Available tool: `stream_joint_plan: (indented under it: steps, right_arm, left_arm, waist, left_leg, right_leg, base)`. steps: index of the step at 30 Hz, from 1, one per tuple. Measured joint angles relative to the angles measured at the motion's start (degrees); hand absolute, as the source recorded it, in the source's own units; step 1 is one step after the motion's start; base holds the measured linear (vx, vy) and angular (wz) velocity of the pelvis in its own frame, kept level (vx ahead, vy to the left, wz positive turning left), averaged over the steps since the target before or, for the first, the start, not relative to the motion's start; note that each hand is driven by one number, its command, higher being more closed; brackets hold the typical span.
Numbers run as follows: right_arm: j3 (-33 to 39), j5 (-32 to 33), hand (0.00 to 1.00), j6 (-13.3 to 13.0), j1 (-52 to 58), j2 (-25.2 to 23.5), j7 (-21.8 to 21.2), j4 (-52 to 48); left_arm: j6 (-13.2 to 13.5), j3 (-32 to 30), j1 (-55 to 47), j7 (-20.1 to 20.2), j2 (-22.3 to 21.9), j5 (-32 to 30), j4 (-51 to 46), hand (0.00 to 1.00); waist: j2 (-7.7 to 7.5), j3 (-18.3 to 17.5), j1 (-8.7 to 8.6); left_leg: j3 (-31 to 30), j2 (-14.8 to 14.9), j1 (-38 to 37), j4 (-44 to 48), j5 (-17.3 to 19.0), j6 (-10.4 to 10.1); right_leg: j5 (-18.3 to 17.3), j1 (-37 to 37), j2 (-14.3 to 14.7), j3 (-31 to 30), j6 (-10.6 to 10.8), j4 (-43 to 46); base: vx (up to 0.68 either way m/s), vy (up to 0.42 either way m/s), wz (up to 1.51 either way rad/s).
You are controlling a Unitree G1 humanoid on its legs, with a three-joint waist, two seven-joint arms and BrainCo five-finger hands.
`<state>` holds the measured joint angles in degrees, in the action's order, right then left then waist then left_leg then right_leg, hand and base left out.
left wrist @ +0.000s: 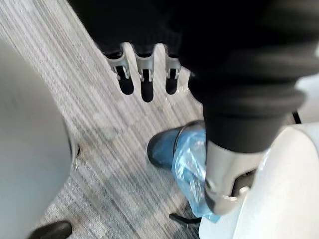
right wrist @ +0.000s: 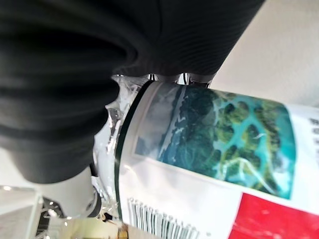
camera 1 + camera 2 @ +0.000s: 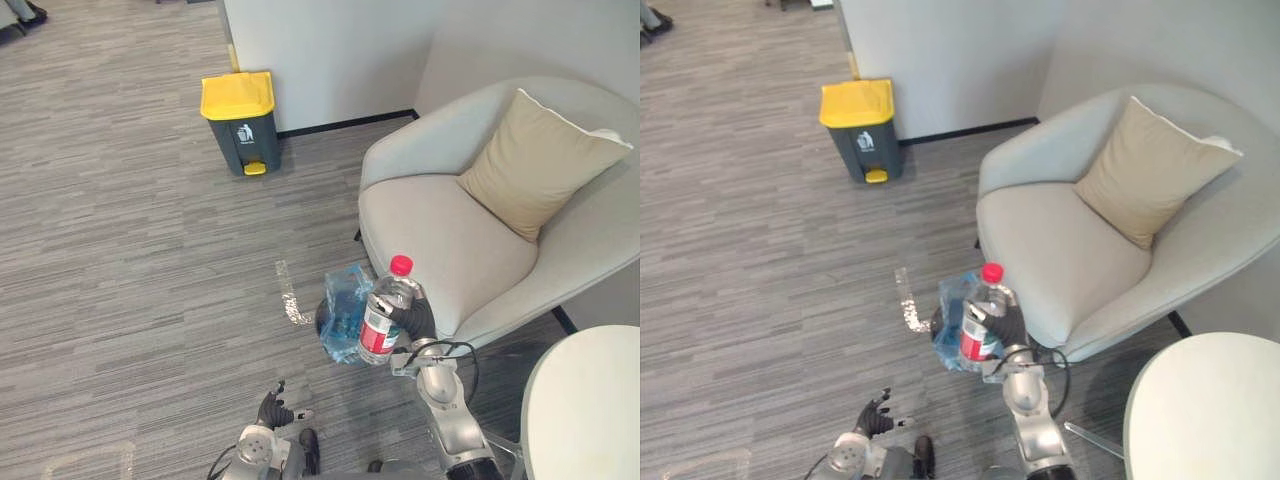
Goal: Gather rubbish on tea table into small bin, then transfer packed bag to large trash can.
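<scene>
Clear plastic bottle with a red cap and red-and-white label (image 3: pixel 384 316) is upright in my right hand (image 3: pixel 416 318), fingers wrapped round its middle. It's up close to the small dark blue bin (image 1: pixel 160 150) lined with a light blue plastic bag (image 3: pixel 346 296), though I can't tell if it's actually over the opening. That bin sits on the grey carpet right by the front of the light grey armchair (image 3: pixel 450 240) with the beige cushion (image 3: pixel 535 160). My left hand (image 3: pixel 272 410) hangs low, fingers (image 1: pixel 144 74) loose and holding nothing. The big grey trash can with the yellow lid (image 3: pixel 241 120) is well off by the wall, and the white round table (image 3: pixel 585 410) is at my right.
</scene>
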<state>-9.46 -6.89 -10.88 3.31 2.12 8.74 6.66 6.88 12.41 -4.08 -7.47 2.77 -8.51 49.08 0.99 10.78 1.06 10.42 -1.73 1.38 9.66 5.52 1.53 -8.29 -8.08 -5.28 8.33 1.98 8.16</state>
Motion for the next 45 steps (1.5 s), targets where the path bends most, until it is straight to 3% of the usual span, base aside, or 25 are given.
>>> stream_joint_plan:
  steps: [3,5,7,10,14,18,22,24,28,31,37,45]
  right_arm:
    - [-0.4,-0.1,1.00,-0.1,0.0,-1.1,-0.3,2.0]
    - [-0.9,-0.7,1.00,-0.1,-0.7,-1.0,-0.3,4.4]
    - [-0.9,-1.3,1.00,0.0,-2.0,-0.8,-0.2,6.7]
    - [-2.2,-2.2,1.00,0.0,-6.4,1.3,0.1,8.6]
    - [-3.0,-2.2,1.00,0.0,-18.6,3.8,1.6,11.1]
    - [-4.0,-2.2,1.00,0.0,-24.8,7.1,3.1,11.1]
    - [-4.3,-2.3,1.00,0.0,-30.8,9.7,4.6,10.6]
    - [-4.3,-2.3,1.00,0.0,-35.1,10.0,5.6,8.7]
    - [-3.5,-3.6,1.00,0.0,-37.9,13.8,7.3,3.3]
    - [-1.2,-4.6,1.00,0.2,-40.8,16.0,8.5,3.2]
    - [0.4,-5.7,1.00,0.3,-48.0,21.8,10.6,3.5]
    - [4.4,-5.4,1.00,0.6,-54.9,28.7,14.7,6.5]
  left_arm:
    - [0.0,0.0,-0.3,0.0,0.8,-0.5,0.1,0.00]
    - [0.0,-0.1,-0.3,0.0,1.1,-0.5,0.2,0.00]
    - [0.1,-0.1,-0.1,-0.1,1.2,-0.5,0.1,0.00]
    - [0.2,-0.2,1.6,-0.5,1.3,-0.4,-0.2,0.00]
    - [0.4,-1.3,5.9,-2.0,1.5,1.3,-2.0,0.00]
    - [0.6,-2.9,7.8,-3.6,1.8,4.0,-4.6,0.00]
    - [1.5,-4.9,10.4,-5.0,1.7,5.3,-9.3,0.00]
    - [1.5,-6.3,11.1,-6.0,0.5,5.4,-18.8,0.00]
    - [2.6,-6.3,8.4,-5.7,-1.3,5.3,-37.7,0.00]
    - [2.9,-6.6,7.3,-4.5,-1.5,5.3,-44.4,0.00]
    - [3.3,-6.9,4.7,-3.4,-1.9,5.3,-50.2,0.00]
    - [6.0,-5.4,0.6,-3.4,-2.7,5.3,-51.8,0.00]
  waist:
    - [-0.16,0.0,0.15]
    - [-0.55,0.0,0.25]
    - [-0.75,0.5,0.21]
    - [-0.11,3.0,0.11]
    - [1.59,9.1,0.33]
    - [2.60,11.5,1.18]
    - [2.57,12.7,2.42]
    - [2.57,12.9,2.85]
    - [2.70,14.2,3.81]
    - [2.44,14.9,5.39]
    - [2.30,15.2,6.70]
    - [2.19,15.2,6.76]
  left_leg:
    - [0.8,-0.2,-2.7,-5.7,-2.8,0.0]
    - [1.7,-0.8,-3.1,-9.4,-5.1,0.5]
    - [2.1,-1.1,-1.9,-10.4,-6.3,0.7]
    - [2.3,-0.1,4.8,-5.5,-5.5,0.7]
    - [1.8,2.3,19.7,6.0,-3.8,1.3]
    - [1.7,3.0,28.7,10.0,-3.9,1.3]
    - [1.3,3.2,38.8,14.6,-4.0,1.5]
    - [0.6,3.2,46.4,17.4,-4.3,2.0]
    - [-1.6,1.7,53.8,19.4,-4.7,1.7]
    - [-3.0,1.1,59.0,20.9,-5.4,1.8]
    - [-4.9,-0.2,66.7,23.5,-5.9,2.0]
    - [-6.4,-0.9,72.0,24.2,-6.4,1.2]
  right_leg:
    - [-0.1,0.9,0.1,-1.3,0.2,0.9]
    - [-1.3,2.8,-0.2,-2.6,1.5,1.6]
    - [-2.5,4.8,-0.4,-3.1,1.2,2.2]
    - [-2.7,11.3,-0.1,-3.1,0.8,6.8]
    - [-3.3,24.4,0.4,-2.5,-0.1,14.9]
    - [-3.7,33.4,0.2,-1.8,-0.3,19.8]
    - [-4.7,43.7,-0.9,-0.8,-0.6,26.1]
    - [-5.5,51.0,-2.0,0.7,-0.9,30.4]
    - [-7.5,57.8,-4.2,3.5,-1.5,34.8]
    - [-9.1,62.2,-5.8,6.0,-2.0,38.1]
    - [-11.8,68.9,-8.0,8.5,-2.3,42.8]
    - [-12.9,73.9,-8.9,9.9,-2.8,45.2]
  base:
    - [-0.08,-0.025,-0.21]
    - [-0.13,-0.057,-0.25]
    - [-0.15,-0.069,-0.14]
    - [-0.20,-0.052,0.05]
    - [-0.27,-0.008,0.10]
    - [-0.19,0.016,0.13]
    - [-0.13,0.015,0.18]
    - [-0.11,0.000,0.33]
    - [-0.05,-0.007,0.45]
    - [-0.03,-0.050,0.52]
    - [-0.01,-0.039,0.36]
    - [-0.02,-0.007,0.13]
